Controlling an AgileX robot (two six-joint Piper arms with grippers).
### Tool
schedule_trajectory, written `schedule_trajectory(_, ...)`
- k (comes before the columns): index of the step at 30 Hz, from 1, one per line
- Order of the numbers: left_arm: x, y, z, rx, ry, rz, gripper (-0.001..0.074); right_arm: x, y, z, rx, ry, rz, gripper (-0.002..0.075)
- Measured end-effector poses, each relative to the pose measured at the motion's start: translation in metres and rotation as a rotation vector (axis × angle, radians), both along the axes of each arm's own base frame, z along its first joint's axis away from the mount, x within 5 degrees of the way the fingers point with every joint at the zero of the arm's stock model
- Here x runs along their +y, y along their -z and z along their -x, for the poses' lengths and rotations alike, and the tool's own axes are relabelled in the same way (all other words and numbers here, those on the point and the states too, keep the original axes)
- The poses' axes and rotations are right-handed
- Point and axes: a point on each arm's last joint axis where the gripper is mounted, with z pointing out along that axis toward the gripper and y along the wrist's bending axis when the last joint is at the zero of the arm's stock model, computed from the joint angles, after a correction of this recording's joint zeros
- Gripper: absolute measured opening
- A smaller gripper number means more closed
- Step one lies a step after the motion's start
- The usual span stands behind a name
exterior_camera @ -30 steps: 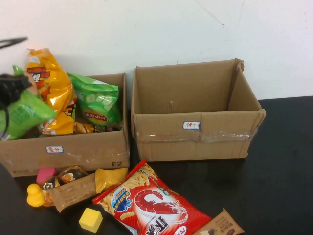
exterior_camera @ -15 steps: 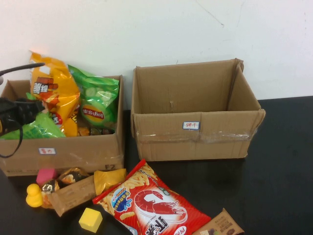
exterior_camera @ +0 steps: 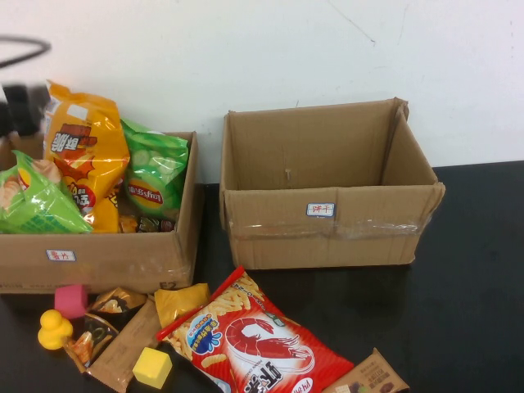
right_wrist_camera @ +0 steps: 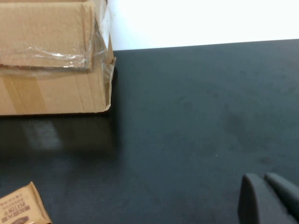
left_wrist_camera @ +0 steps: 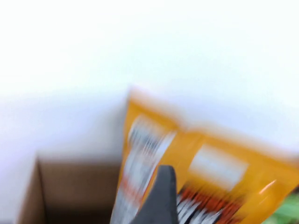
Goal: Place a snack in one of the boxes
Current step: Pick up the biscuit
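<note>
1. Two cardboard boxes stand side by side on the black table point(exterior_camera: 475, 270): the left box point(exterior_camera: 115, 258) holds snacks, the right box point(exterior_camera: 327, 217) shows only bare cardboard inside.
2. Three bags sit in the left box: a light green bag point(exterior_camera: 37, 205) leaning at its left end, an orange chip bag point(exterior_camera: 86, 155) standing upright, and a green chip bag point(exterior_camera: 154, 172) just beside it on the right.
3. In front of the boxes lie one red shrimp-snack bag point(exterior_camera: 250, 340), a brown packet point(exterior_camera: 368, 377) at the near edge, and a cluster of small wrapped snacks point(exterior_camera: 123, 323).
4. One pink block point(exterior_camera: 70, 300), one yellow cube point(exterior_camera: 152, 367) and one yellow duck point(exterior_camera: 54, 329) lie among them.
5. The left gripper point(exterior_camera: 20, 102) hangs blurred above the left box's far left corner, beside the orange chip bag; it is wide open.
6. The right gripper point(right_wrist_camera: 268, 198) is well above bare table to the right of the right box, its fingers pressed together on nothing.
</note>
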Motion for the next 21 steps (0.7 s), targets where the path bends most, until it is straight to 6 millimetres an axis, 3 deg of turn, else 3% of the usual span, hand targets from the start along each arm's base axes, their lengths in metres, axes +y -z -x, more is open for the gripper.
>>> schedule_trajectory(4,-0.013,-0.044,0.034,-0.116,-0.008,-0.040,0.0572,0.000,0.000,0.000,0.000,0.000,0.000,-0.0001)
schedule_trajectory(6,-0.018,-0.055,0.053,-0.146,-0.015,-0.061,0.0471,0.000,0.000,0.000,0.000,0.000,0.000,-0.0001)
schedule_trajectory(9,-0.024,-0.054,0.078,-0.150,-0.027,-0.123,0.0246,0.000,0.000,0.000,0.000,0.000,0.000,-0.0001)
schedule_trajectory(11,-0.026,-0.045,0.093,-0.126,-0.039,-0.147,0.0118,0.000,0.000,0.000,0.000,0.000,0.000,-0.0001)
schedule_trajectory(13,-0.026,-0.032,0.105,-0.088,-0.054,-0.153,0.0054,0.000,0.000,0.000,0.000,0.000,0.000,-0.0001)
schedule_trajectory(21,-0.049,0.062,0.140,0.202,0.019,-0.100,0.0001,0.000,0.000,0.000,0.000,0.000,0.000,-0.0001)
